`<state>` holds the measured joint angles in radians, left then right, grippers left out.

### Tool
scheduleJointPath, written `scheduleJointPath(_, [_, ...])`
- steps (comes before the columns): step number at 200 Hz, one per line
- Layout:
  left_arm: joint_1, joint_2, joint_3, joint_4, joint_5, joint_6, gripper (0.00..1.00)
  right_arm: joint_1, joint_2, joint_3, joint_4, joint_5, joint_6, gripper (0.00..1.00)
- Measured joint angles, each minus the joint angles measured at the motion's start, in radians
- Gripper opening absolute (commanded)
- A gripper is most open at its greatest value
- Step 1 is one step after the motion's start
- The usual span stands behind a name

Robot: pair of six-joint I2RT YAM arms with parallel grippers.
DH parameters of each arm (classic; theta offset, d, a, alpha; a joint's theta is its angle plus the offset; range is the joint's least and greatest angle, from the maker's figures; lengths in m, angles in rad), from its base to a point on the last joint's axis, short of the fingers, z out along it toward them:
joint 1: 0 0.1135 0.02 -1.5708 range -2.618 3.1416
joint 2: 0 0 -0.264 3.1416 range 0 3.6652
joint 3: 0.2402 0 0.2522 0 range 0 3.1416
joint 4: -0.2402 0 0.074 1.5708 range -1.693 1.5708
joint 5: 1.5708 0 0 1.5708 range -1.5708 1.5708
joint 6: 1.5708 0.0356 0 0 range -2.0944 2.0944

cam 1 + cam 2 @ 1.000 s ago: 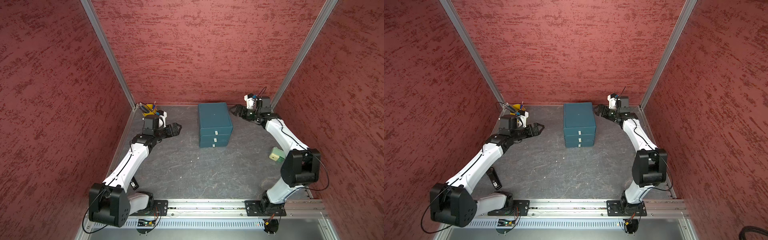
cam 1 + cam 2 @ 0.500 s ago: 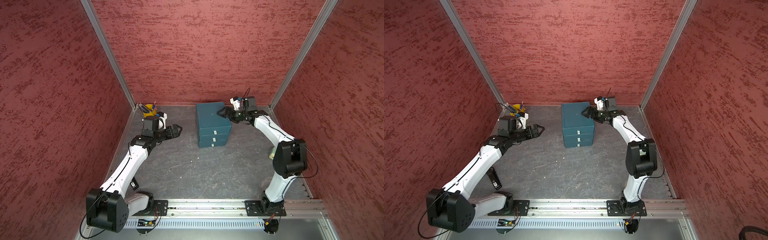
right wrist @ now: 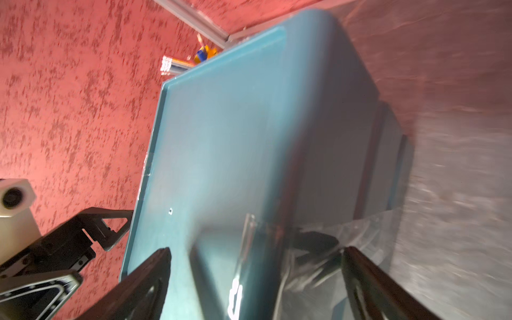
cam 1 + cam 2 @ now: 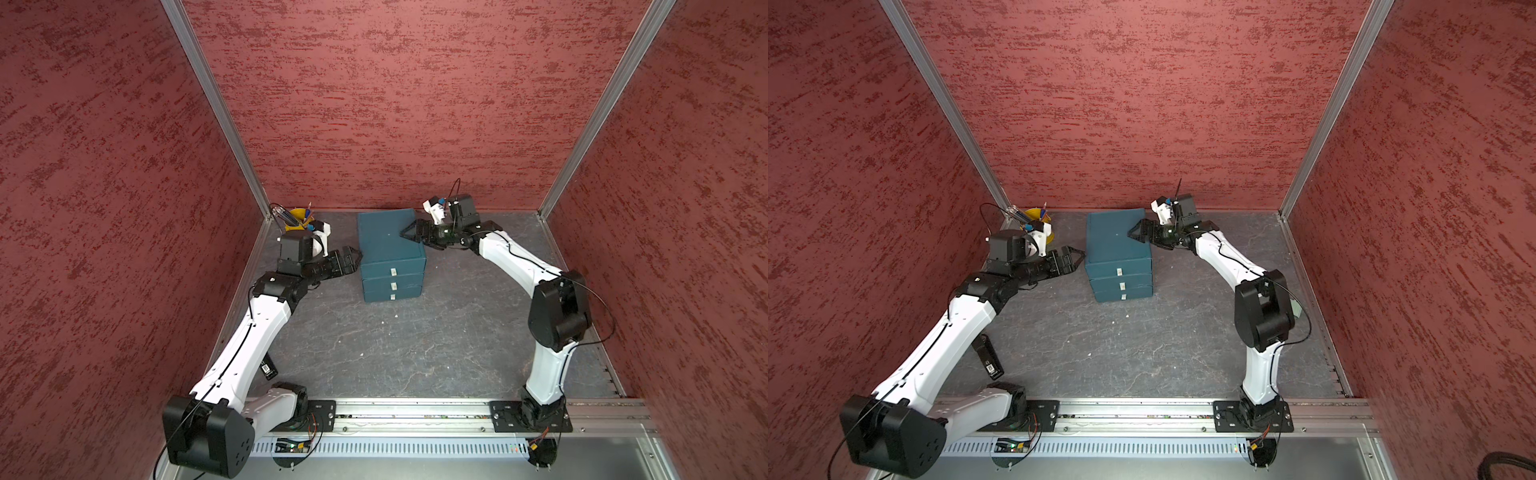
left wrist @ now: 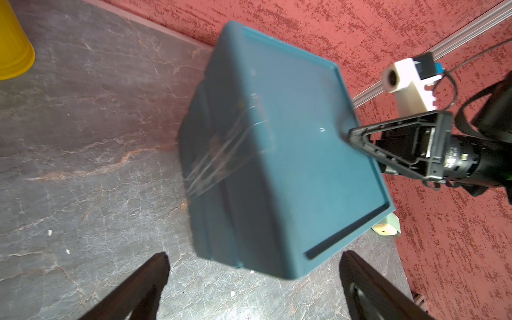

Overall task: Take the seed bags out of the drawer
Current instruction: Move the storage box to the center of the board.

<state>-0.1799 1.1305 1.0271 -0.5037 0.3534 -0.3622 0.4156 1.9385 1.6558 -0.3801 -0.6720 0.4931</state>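
Observation:
The teal three-drawer unit (image 4: 388,243) (image 4: 1115,241) stands at the back of the floor with all three drawers (image 4: 392,285) shut, so the seed bags are hidden. My left gripper (image 4: 354,258) (image 4: 1077,259) (image 5: 254,255) is open, its tips right beside the unit's front left corner (image 5: 277,221). My right gripper (image 4: 415,241) (image 4: 1144,240) (image 3: 257,249) is open and straddles the unit's upper right edge (image 3: 235,138), with one finger over the top and the other down the right side. Neither gripper holds anything.
A yellow pen cup (image 4: 298,218) (image 4: 1038,216) stands in the back left corner. A small pale block (image 5: 386,228) (image 4: 1296,309) lies by the right wall. A black labelled item (image 4: 268,368) lies on the floor under my left arm. Red walls close in three sides.
My right gripper swung in from the back right onto the unit's top right edge. The unit slid left, up to my left gripper, which hardly moved.

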Motion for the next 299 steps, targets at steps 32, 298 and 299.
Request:
scheduleJointPath(32, [0.002,-0.003,0.015,-0.017,-0.009,0.019,1.00,0.034,0.044,0.059,-0.020,0.004,-0.015,0.99])
scheduleJointPath(298, [-0.188,0.177,0.055,0.032,0.008,-0.016,1.00,0.298,-0.537,-0.629,0.249,0.423,0.269,0.71])
scheduleJointPath(299, [-0.188,0.177,0.055,0.032,0.008,-0.016,1.00,0.297,-0.536,-0.629,0.251,0.423,0.271,0.71])
